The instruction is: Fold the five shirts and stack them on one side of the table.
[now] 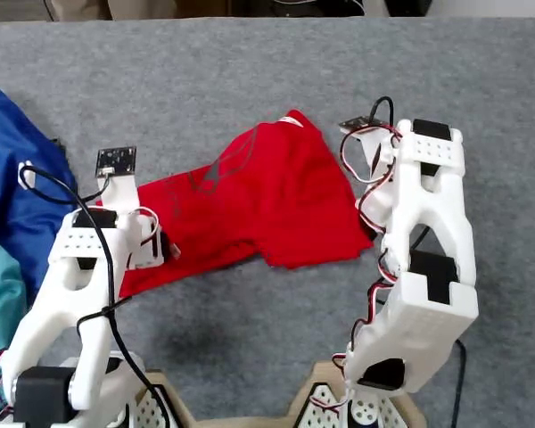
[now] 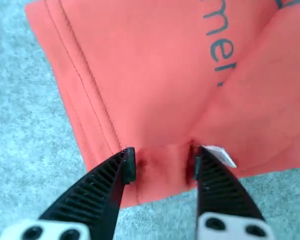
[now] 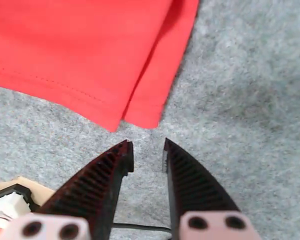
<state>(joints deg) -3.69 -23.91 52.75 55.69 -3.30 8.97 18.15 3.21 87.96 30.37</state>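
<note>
Holding the left jaws open over the hem of the red shirt [image 2: 155, 75], apparently starting its fold on the counter [image 3: 250, 75]; holding the right jaws narrow, empty, just short of its corner. Likely needing that corner gripped next.

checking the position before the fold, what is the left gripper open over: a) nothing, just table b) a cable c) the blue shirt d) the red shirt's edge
d: in the left wrist view the left gripper has its fingertips apart over the edge of the red shirt.
</note>
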